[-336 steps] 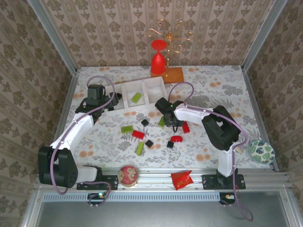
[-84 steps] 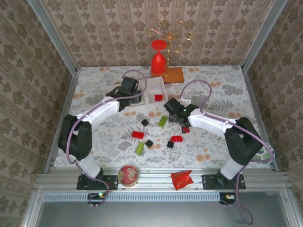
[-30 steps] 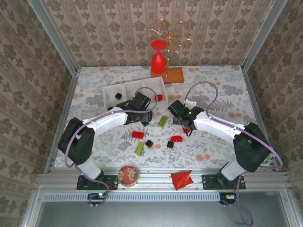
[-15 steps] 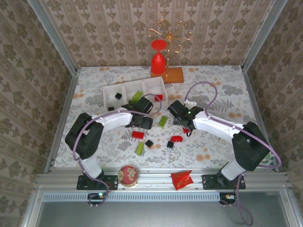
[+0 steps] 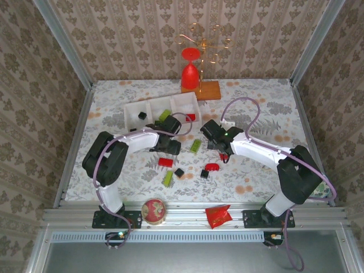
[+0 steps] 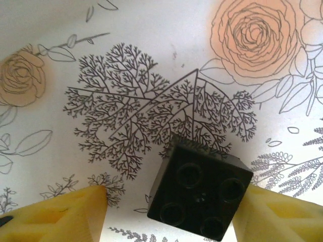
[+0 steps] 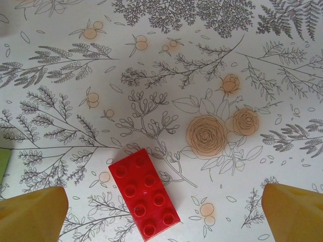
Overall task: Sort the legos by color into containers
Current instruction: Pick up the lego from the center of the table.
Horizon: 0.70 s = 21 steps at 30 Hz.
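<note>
Left gripper (image 6: 171,204): jaws spread around a black four-stud brick (image 6: 199,199) on the table (image 6: 151,50). One pad (image 6: 275,217) sits at its corner, the other stands clear. Right gripper (image 7: 164,199): jaws wide, straddling a red eight-stud brick (image 7: 144,194), no contact. Loose elsewhere in the top view: 2 green legos (image 5: 195,145), 2 red legos (image 5: 165,162), 2 black legos (image 5: 179,172). White tray (image 5: 129,112) has 3 compartments, left to right: 2 black, 1 green, 1 red.

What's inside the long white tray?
Two black cubes sit in the left compartment of the tray, a green brick in the middle, a red brick on the right. The left arm hides part of the tray's near edge.
</note>
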{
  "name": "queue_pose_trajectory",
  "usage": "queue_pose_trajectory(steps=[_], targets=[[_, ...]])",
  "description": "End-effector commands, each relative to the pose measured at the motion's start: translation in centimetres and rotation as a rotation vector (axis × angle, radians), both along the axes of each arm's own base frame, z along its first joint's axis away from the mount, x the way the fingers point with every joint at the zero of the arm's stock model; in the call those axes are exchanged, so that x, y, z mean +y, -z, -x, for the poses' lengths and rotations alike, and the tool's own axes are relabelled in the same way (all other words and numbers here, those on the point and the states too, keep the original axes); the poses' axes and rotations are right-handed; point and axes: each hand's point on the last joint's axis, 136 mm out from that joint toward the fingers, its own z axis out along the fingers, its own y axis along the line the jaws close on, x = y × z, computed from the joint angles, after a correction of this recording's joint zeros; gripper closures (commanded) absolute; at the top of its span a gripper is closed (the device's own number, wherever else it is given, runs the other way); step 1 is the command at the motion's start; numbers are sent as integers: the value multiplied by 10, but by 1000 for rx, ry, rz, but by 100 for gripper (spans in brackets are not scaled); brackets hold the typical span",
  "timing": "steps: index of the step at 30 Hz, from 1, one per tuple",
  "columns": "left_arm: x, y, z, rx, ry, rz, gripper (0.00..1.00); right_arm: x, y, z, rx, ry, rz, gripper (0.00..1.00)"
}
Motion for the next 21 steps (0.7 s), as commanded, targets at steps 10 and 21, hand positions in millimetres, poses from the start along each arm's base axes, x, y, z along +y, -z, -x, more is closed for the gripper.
queue_pose_trajectory(steps=[10,21], targets=[[-9,1,-26,-28,-23,28,42,-5,-4,-5,-13,42,25,0],[5,7,-15,-17,-50,4,70,-5,-7,-5,-8,43,30,0]])
